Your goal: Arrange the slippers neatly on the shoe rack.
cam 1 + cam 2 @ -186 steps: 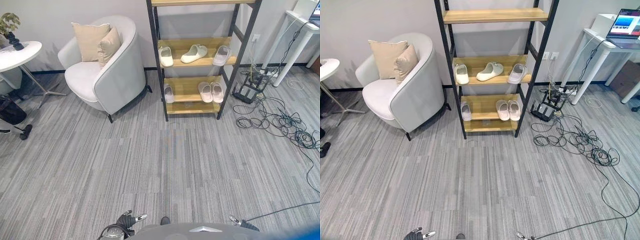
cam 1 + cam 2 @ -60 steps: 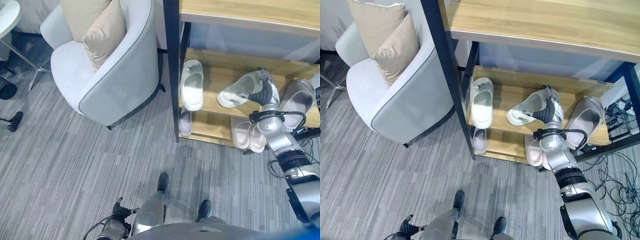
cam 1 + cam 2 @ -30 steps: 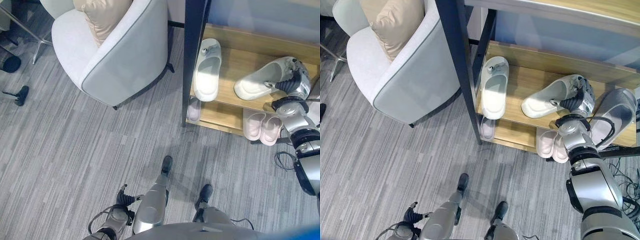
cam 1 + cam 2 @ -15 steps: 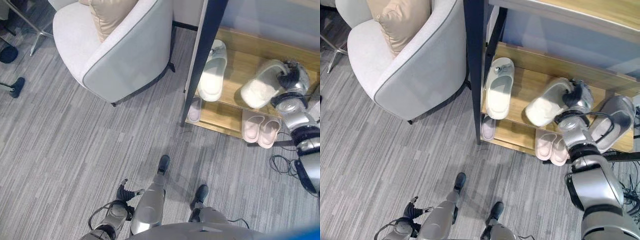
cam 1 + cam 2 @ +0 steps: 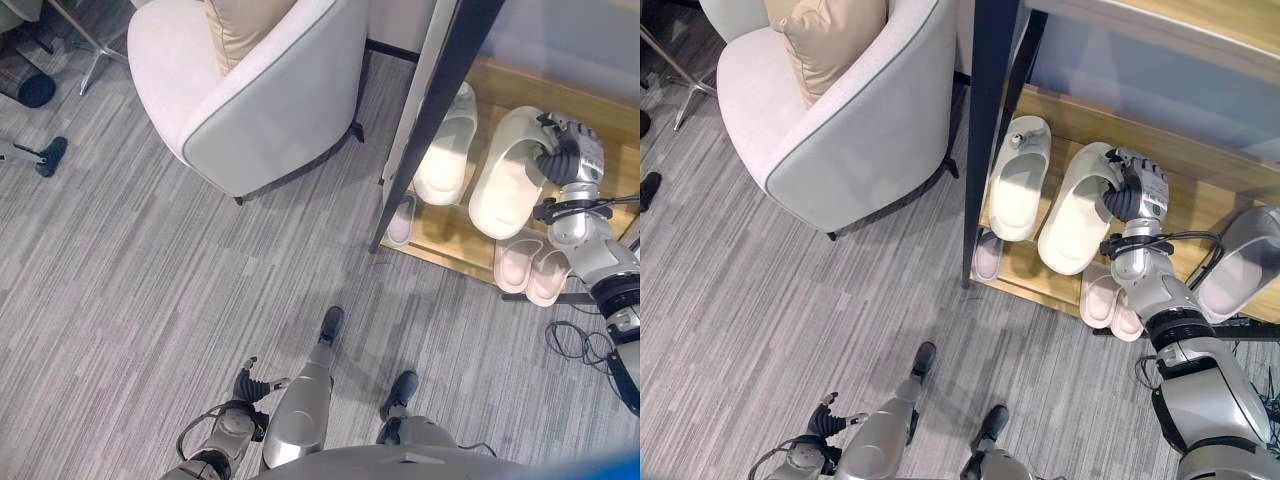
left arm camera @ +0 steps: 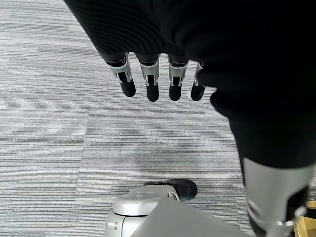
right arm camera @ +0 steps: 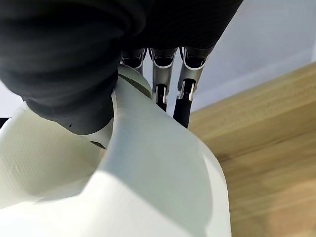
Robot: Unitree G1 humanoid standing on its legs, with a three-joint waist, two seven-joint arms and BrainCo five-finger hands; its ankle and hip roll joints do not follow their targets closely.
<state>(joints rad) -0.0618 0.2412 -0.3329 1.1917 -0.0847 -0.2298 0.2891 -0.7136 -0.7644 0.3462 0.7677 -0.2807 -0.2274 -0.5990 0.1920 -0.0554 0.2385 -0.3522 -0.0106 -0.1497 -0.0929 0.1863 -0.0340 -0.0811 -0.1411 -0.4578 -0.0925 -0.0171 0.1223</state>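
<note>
The right hand [image 5: 1132,190] is clamped on the toe strap of a cream foam slipper [image 5: 1075,215], its long axis parallel to the neighbouring white slipper [image 5: 1018,180] just beside it on the wooden shoe rack shelf [image 5: 1200,215].

The left hand [image 6: 153,79] hangs relaxed, fingers straight, well apart.

Cream slipper [image 5: 1077,222] — toe end in the right hand [image 5: 1132,190] — beside its mate [image 5: 1019,178] on the shoe rack [image 5: 1208,171] shelf

Office lounge: grey carpet tiles [image 5: 150,260], armchair [image 5: 270,100]

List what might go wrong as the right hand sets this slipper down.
The held slipper lies close beside the left slipper, so a nudge may knock that one askew. Its heel overhangs the shelf front edge; released now, it might tip off. The right hand grips only the strap, so it may twist.
</note>
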